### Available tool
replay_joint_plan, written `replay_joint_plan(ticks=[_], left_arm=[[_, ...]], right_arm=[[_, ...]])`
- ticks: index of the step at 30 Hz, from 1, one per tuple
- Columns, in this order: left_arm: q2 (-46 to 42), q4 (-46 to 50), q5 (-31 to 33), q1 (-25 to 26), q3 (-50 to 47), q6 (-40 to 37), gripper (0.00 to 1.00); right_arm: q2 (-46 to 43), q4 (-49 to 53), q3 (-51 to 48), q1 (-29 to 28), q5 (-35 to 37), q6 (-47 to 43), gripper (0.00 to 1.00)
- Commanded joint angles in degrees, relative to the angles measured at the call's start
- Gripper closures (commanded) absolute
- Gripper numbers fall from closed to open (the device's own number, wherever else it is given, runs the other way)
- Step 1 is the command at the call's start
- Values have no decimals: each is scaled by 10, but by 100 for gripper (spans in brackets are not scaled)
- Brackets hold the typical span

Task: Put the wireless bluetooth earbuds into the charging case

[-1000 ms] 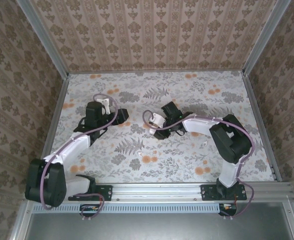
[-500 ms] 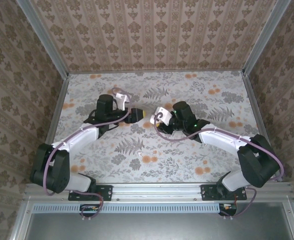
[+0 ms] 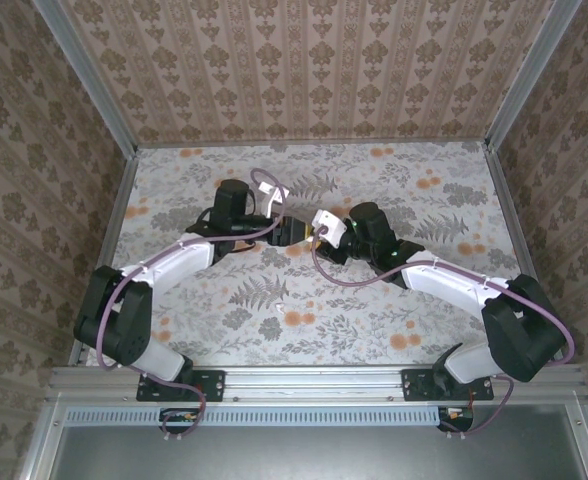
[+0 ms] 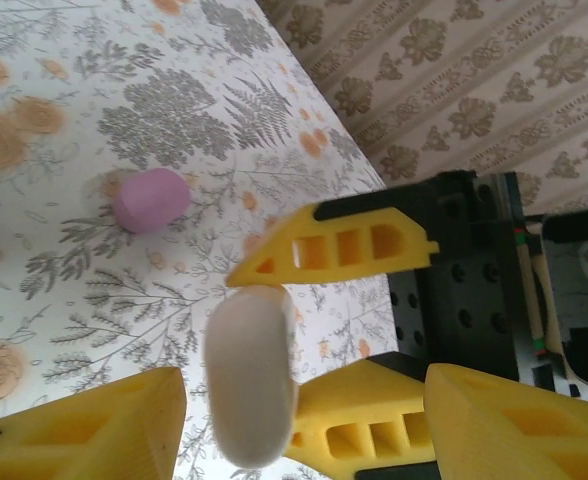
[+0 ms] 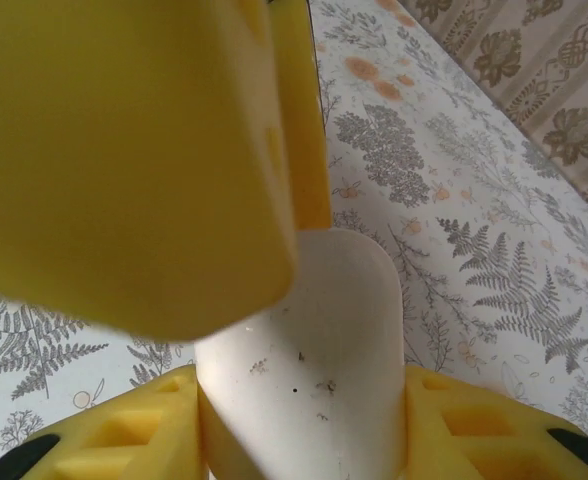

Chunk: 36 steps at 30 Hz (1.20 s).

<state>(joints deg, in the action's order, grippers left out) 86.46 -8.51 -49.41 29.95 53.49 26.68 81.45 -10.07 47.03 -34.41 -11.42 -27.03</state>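
Both arms are now meeting over mid-table. One second ago they were standing well apart, with the left gripper (image 3: 292,228) working far to the left of the white case (image 4: 249,375). Half a second ago it was only partway across. Now it is bracketing the case, one yellow finger on either side.

Right gripper (image 5: 302,420): clamping the white case between its two pads and holding it clear of the table (image 3: 394,300).

Left gripper: jaws are standing apart, wider than the case, with a gap on both sides in the left wrist view and nothing held. In the right wrist view one of its fingers is looming just beside the case's top; contact cannot be told.

Judgement: the left gripper is coming in to work on the case, either taking it over or opening the lid; which one cannot be told. The case is looking closed, so insertion is not yet beginning.

A pink rounded lump (image 4: 151,199) is lying on the table beyond the case, well apart from it. Bud or second case: cannot tell.
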Motion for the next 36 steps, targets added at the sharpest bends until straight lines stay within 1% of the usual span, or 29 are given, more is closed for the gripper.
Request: replay_joint_plan(ticks=[1, 6, 13, 18, 21, 24, 29, 32, 36], left_arm=[[10, 20, -18, 1, 20, -22, 36], [17, 32, -18, 3, 29, -27, 40], [28, 45, -18, 7, 43, -36, 44], [33, 52, -19, 9, 48, -40, 50], [35, 56, -19, 11, 53, -43, 56], [36, 59, -21, 12, 55, -45, 59], [43, 64, -23, 14, 61, -47, 59], [44, 65, -23, 15, 63, -47, 61], [45, 67, -19, 16, 65, -50, 69]], right_arm=[[-13, -24, -3, -5, 13, -3, 57], [-13, -34, -3, -5, 11, 1, 57], [-13, -44, 0, -5, 14, 7, 56], [-13, -47, 2, -6, 13, 6, 56], [-13, -46, 3, -6, 12, 5, 56], [-13, -49, 2, -6, 11, 5, 56], [-13, -54, 3, -6, 13, 7, 56], [-13, -56, 3, -7, 14, 8, 56], [-13, -56, 3, -7, 13, 7, 56]])
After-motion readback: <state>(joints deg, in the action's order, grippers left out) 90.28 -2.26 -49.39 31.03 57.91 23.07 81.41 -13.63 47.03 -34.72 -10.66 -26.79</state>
